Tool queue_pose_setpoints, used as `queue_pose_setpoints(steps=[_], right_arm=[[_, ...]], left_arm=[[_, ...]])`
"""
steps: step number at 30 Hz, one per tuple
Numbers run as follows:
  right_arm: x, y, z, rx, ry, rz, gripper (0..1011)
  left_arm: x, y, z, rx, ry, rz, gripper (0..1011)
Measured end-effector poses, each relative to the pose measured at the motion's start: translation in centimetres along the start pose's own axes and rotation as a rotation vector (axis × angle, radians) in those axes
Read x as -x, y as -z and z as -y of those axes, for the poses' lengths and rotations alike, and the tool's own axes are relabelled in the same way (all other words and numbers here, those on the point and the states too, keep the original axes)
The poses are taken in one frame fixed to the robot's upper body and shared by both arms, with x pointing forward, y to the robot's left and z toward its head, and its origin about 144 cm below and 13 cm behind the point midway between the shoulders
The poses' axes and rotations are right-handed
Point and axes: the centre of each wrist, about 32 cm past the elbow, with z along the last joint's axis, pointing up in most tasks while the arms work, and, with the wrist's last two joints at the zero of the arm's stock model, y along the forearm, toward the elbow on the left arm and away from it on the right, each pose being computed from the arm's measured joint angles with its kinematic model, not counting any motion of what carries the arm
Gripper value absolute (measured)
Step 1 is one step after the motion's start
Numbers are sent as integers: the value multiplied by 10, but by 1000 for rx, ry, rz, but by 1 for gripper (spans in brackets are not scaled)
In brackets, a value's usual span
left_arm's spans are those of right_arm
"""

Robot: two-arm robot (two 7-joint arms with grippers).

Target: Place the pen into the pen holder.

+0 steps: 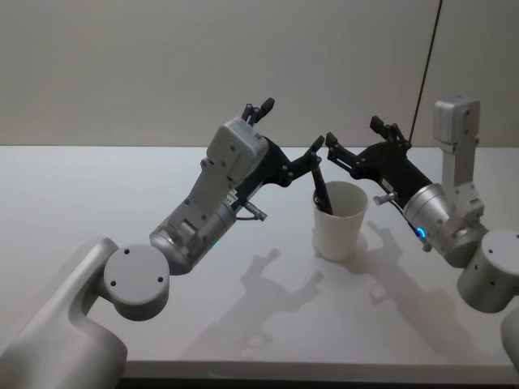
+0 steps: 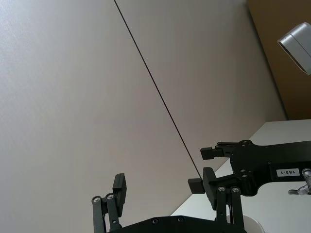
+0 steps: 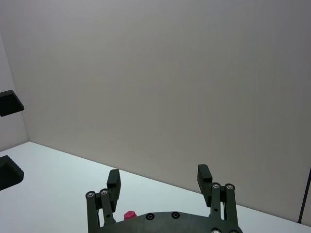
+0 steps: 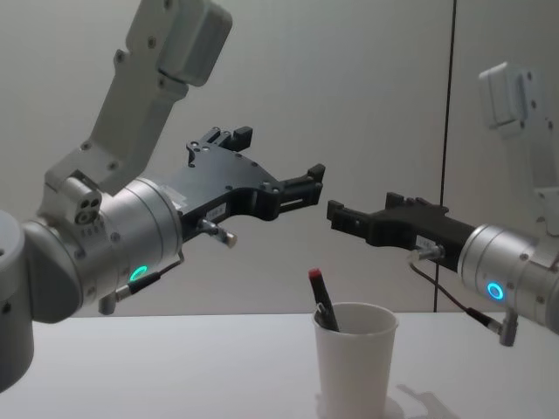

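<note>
Pen already inside the pen holder, leaning against the left side of the rolled rim, red-tipped upper end poking out above it in the chest view, dark barrel running down into the cup. Pen holder upright on the tabletop, right of centre, between the two arms and well clear of the front edge. Left gripper raised above and just to the left of the cup, fingers spread wide, nothing between them; in the left wrist view the same spread pads with wall and the right gripper behind. Right gripper raised above and to the right of the cup, fingers likewise spread and empty; right wrist view confirming the gap, pads parted with bare wall beyond. Fingertips of the two grippers close together over the cup in the chest view, left and right, apart from each other and from the pen. Judged from this: placing done, pen let go and resting on its own in the holder. Left to do, at most: drawing both arms back from above the cup without knocking the protruding end or tipping the light paper cup.
</note>
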Motion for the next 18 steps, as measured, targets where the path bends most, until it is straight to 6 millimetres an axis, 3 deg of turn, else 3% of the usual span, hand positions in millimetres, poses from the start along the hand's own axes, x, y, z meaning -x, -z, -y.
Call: queue_pose_setpoints(steps=[1,18], right_arm=[[0,0,0,0,0,0,999],[0,0,0,-1,1,-5,1001]], left_arm=[[0,0,0,0,0,0,1004],[0,0,0,0,0,0,1004]])
